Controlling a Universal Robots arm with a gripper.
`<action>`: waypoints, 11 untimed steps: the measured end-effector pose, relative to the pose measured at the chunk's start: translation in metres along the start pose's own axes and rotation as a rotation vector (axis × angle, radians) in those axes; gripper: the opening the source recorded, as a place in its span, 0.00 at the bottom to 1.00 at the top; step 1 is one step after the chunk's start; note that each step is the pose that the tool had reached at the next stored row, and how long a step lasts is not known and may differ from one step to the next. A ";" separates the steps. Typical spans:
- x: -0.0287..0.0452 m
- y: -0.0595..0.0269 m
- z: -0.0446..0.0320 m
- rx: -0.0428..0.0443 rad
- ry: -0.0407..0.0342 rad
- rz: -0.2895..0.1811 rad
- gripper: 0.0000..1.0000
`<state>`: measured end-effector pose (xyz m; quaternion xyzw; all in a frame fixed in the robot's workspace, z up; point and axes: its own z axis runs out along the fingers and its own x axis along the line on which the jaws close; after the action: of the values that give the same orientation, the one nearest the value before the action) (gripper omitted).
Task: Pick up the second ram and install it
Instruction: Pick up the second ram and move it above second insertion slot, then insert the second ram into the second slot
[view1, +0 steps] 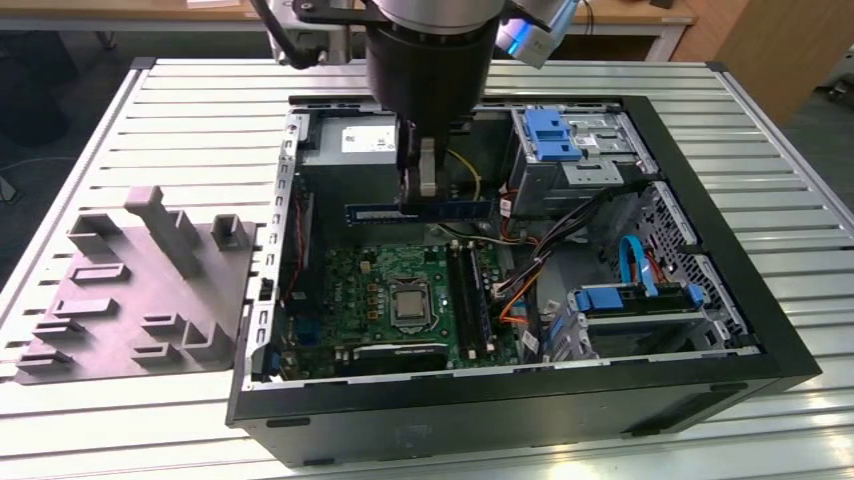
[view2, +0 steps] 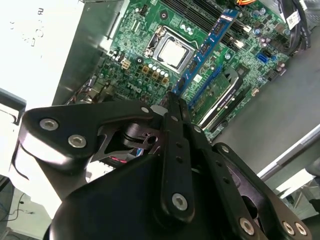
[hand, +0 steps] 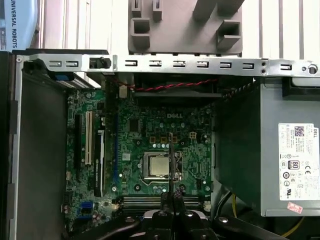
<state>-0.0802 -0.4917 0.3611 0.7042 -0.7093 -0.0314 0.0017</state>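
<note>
My gripper (view1: 424, 195) hangs over the open computer case (view1: 747, 330), shut on the second ram (view1: 418, 211). The ram is a long thin bluish stick, held level above the green motherboard (view1: 387, 300). In the second wrist view the ram (view2: 207, 42) reaches out from the gripper (view2: 172, 95) over the processor socket (view2: 172, 52) and the black memory slots (view2: 220, 97). One slot there holds a green stick. In the first wrist view the ram (hand: 171, 165) shows edge-on, above the socket (hand: 157, 167), with the slots (hand: 150, 201) next to the gripper (hand: 171, 194).
A grey moulded tray (view1: 134, 290) lies on the slatted table on the exterior view's left. Inside the case are a grey power supply (view1: 350, 145), a drive cage with blue clips (view1: 554, 135), loose cables (view1: 534, 250) and a blue bracket (view1: 627, 295).
</note>
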 end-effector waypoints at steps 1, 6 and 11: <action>0.0000 -0.0003 0.0013 -0.0001 -0.0001 0.000 0.12; 0.0001 -0.0005 0.0029 -0.0002 -0.0008 0.000 0.12; 0.0001 -0.0005 0.0029 -0.0001 -0.0010 0.000 0.12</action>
<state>-0.0798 -0.4917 0.3582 0.7042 -0.7093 -0.0318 0.0014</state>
